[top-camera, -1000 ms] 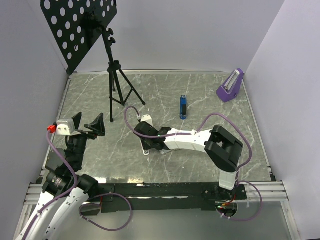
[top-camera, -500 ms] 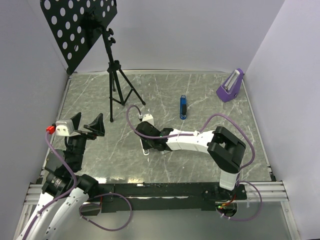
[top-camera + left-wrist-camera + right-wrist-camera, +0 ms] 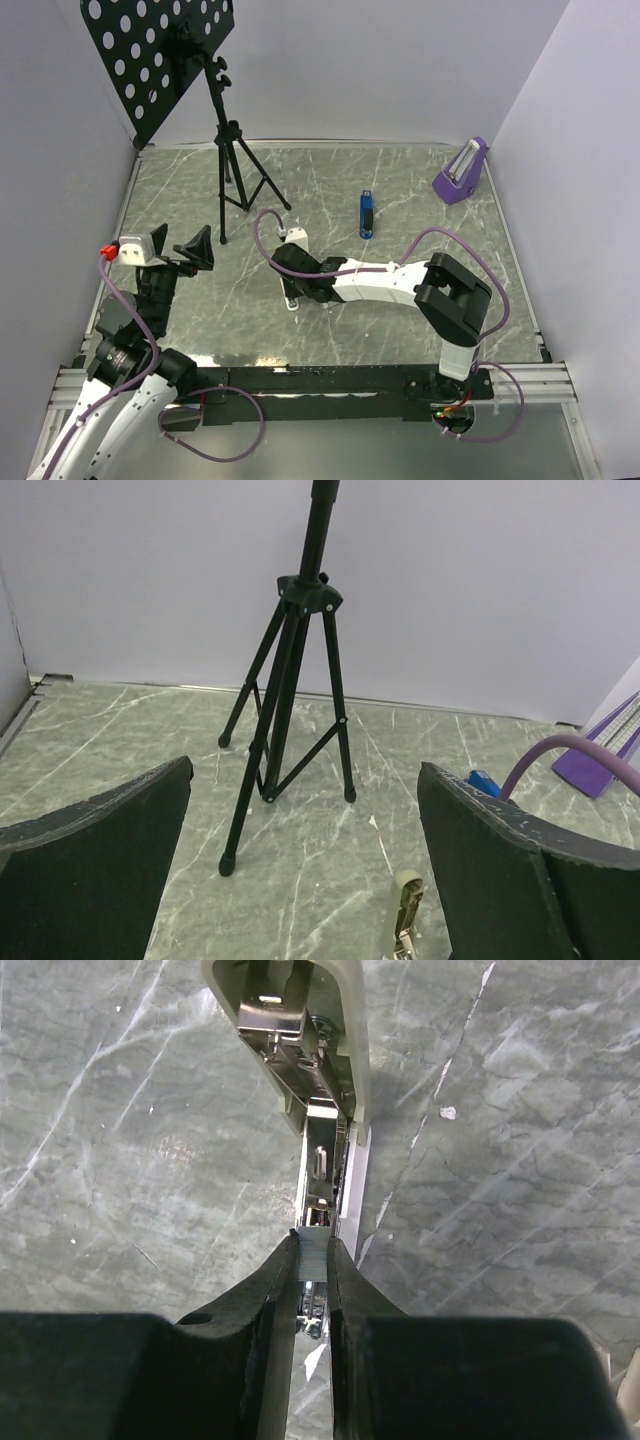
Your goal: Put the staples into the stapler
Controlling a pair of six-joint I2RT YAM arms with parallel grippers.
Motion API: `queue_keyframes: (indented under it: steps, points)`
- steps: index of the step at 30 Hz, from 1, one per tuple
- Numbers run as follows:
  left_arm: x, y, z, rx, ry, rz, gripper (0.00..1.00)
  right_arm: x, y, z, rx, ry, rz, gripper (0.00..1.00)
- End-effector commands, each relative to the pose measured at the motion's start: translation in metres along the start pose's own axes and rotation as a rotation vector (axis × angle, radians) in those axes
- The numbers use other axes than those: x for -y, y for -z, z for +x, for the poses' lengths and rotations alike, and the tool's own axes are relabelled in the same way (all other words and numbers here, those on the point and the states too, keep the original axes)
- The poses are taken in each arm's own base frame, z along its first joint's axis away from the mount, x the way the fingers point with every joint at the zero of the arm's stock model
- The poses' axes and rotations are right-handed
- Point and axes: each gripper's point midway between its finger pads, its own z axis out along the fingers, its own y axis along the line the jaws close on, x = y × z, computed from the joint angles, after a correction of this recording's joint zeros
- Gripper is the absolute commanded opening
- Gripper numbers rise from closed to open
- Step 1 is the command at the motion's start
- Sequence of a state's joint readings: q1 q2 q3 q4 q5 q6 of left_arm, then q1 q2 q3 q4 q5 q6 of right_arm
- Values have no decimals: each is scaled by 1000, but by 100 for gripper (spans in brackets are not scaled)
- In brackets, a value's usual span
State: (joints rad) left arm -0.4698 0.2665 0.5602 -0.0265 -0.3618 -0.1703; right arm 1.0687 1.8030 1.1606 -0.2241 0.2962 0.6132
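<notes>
The right tool (image 3: 313, 1260) has its two black fingers drawn nearly together, clamped on a short grey strip of staples (image 3: 313, 1244) held at the very tips. Directly under and just ahead of the tips runs the bright metal magazine channel (image 3: 320, 1175) of the cream plastic stapler (image 3: 335, 1020). The stapler lies flung open on the grey marble-patterned surface (image 3: 520, 1160), its hinged top arm reaching away from the tool, past the channel. The strip looks lined up with the channel's length and sits over its near end, though I cannot tell whether it touches the metal.

To do this step well, I judge the strip should be parallel to the channel walls and go down level, legs first. That way it straddles the inner rail rather than catching on a wall. A slow descent and a small release seem wise, since the strip is likely brittle. Nothing pins the stapler, so it could slide.

Well off to the right tool's left, the left tool (image 3: 180, 245) hovers with its fingers spread wide, holding nothing and facing a black tripod stand (image 3: 290, 680).
</notes>
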Motion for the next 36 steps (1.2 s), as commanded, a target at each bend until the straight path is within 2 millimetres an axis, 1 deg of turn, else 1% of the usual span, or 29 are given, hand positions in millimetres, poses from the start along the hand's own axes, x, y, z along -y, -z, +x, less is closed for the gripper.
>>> queue_keyframes:
  steps: [1, 3, 10, 17, 23, 36]
  points:
    - [5, -3, -8, 21, 17, 18, 99, -1, 4, -14, 40, -32, 5, 9]
    - [5, -3, -7, 19, 18, 18, 100, -1, 2, -12, 35, -32, 3, 9]
    - [5, -3, -7, 19, 17, 18, 100, -4, 4, -18, 56, -40, -17, 9]
    - [6, -3, -7, 20, 18, 21, 99, -3, 1, -13, 34, -35, -16, 8]
    - [6, -3, -6, 18, 17, 24, 99, -6, 0, -12, 30, -32, -44, 7]
    - [7, -3, -6, 18, 19, 29, 99, -6, -5, -8, 4, -20, -38, 7]
